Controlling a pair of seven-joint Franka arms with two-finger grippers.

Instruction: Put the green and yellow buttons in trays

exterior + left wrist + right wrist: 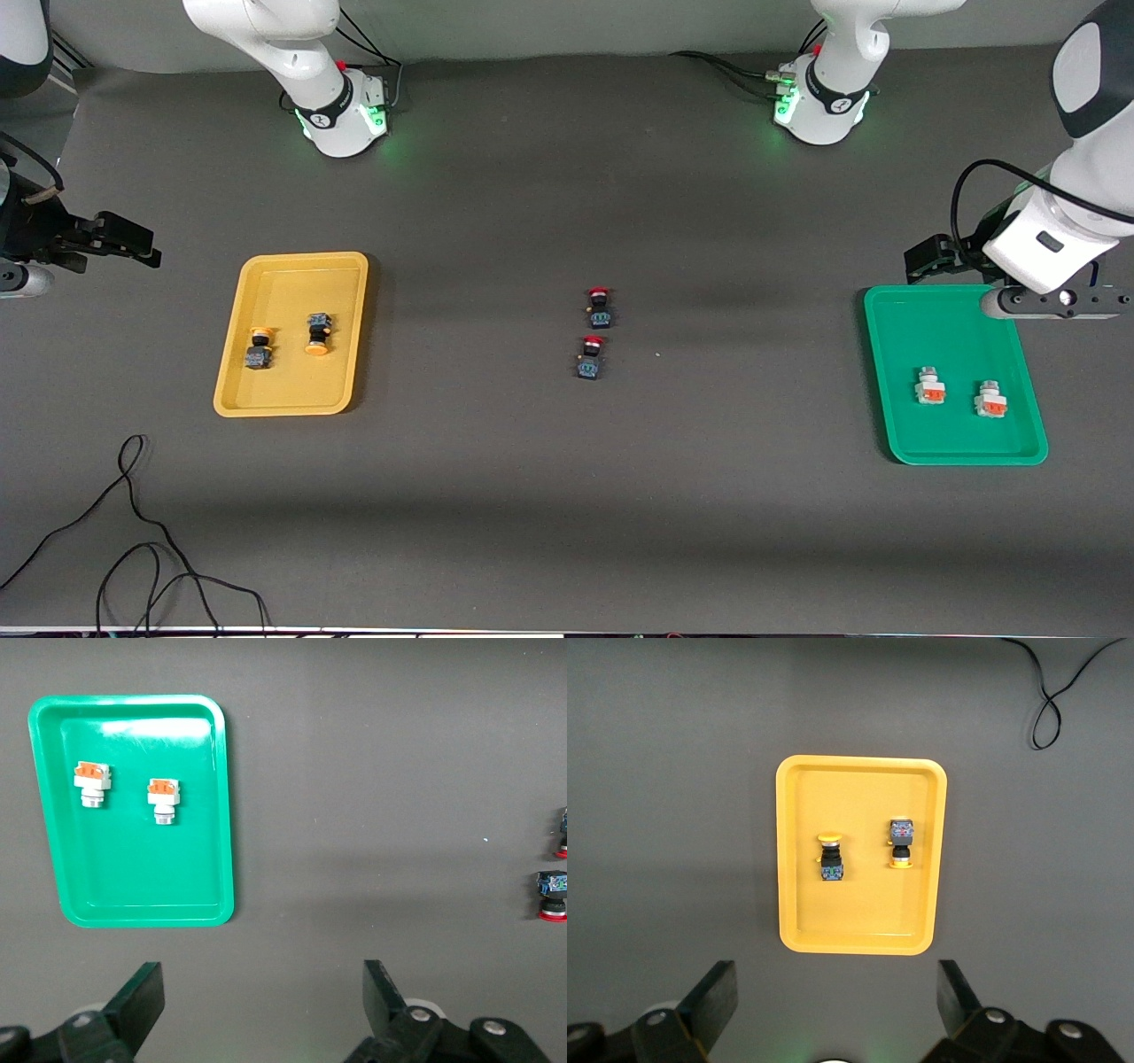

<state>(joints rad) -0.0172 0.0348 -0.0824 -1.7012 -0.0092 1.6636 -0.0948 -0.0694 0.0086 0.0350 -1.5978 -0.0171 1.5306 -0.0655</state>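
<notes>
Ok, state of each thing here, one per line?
Yellow tray: holds both yellow-capped buttons, lying down.
Green tray: holds both white buttons, apart.
Red-capped switches: on table, mid-table.
Left gripper: open, empty.
Right gripper: open, empty.

White arms (266, 35), black pincers (257, 1014), green base lights, black cables.

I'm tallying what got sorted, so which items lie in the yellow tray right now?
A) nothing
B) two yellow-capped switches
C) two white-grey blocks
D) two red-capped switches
B: two yellow-capped switches lie inside the yellow tray, side by side; the right wrist view shows the same.
</notes>
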